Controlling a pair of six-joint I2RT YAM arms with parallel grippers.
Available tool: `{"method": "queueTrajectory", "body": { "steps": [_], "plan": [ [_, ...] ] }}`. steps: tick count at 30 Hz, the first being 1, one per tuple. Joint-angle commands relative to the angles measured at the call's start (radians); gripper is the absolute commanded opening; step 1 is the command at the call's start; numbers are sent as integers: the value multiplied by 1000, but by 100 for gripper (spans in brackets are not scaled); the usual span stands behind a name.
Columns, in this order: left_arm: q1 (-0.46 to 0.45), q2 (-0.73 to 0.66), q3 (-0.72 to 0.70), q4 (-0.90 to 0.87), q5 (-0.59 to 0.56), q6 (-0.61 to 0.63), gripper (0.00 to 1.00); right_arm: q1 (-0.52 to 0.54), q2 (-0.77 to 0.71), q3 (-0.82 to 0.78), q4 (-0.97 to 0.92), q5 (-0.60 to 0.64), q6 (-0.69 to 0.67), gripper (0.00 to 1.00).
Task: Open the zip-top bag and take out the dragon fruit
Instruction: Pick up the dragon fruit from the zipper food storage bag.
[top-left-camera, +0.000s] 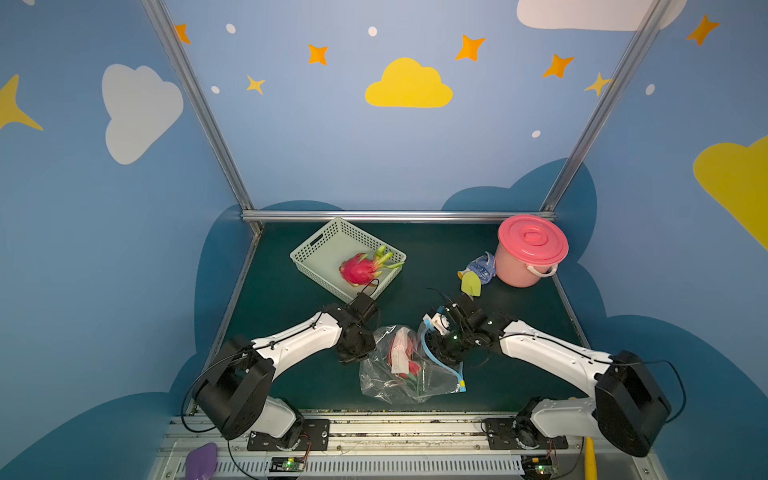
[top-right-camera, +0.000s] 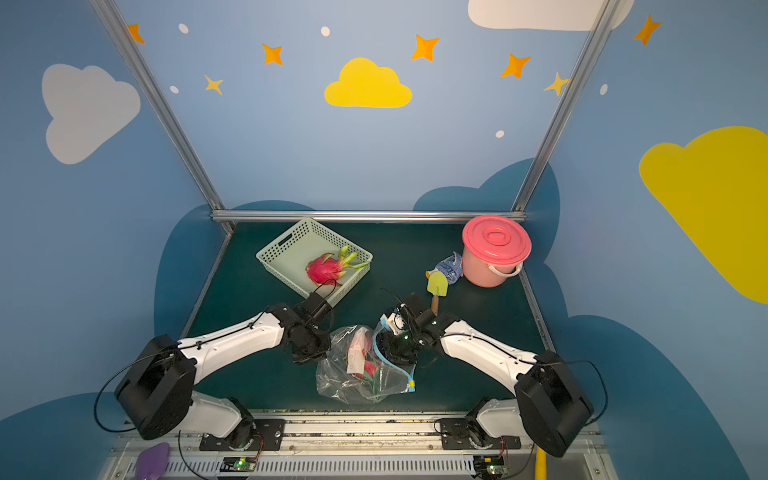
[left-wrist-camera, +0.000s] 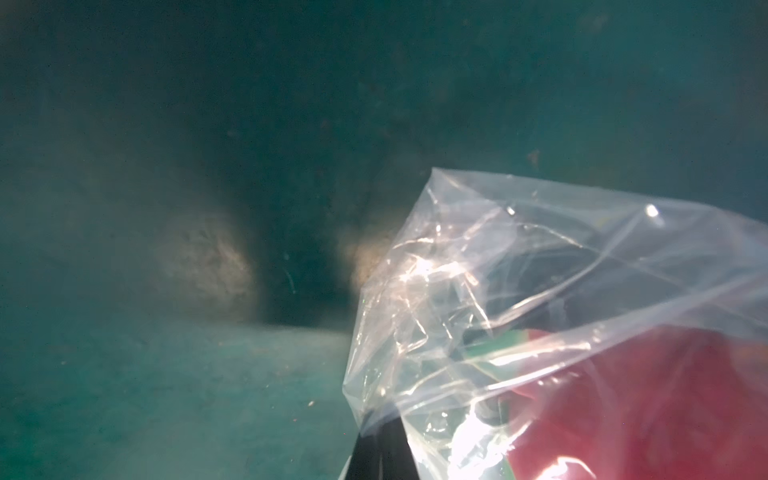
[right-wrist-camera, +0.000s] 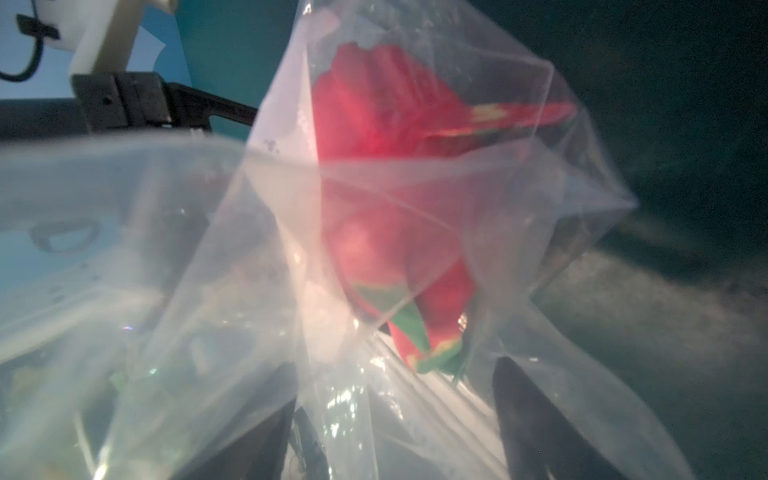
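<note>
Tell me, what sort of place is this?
Probably a robot test booth dressed as a playroom: left arm and right arm bolted by a green table, cloud-and-star painted walls, a lidded pink bucket.

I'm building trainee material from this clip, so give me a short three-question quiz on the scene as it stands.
1. True or false: the zip-top bag has a dragon fruit inside it.
2. Where does the second dragon fruit lie? A in the pink bucket; B in the green basket; C on the bare tabletop.
3. Fill in: the left gripper is shut on the ____.
Key: 1 true; 2 B; 3 zip-top bag.
</note>
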Motion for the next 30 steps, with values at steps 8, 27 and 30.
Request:
{"method": "queueTrajectory", "body": {
  "steps": [8, 27, 30],
  "plan": [
    [20, 50, -3, -89, -83, 37, 3, 76, 206, 166, -108, 102, -101, 73],
    [35, 53, 14, -87, -70, 38, 3, 116, 136, 197, -355, 67, -209, 68],
    [34, 62, 22, -78, -60, 31, 3, 119, 134, 149, -314, 51, -197, 62]
  ]
}}
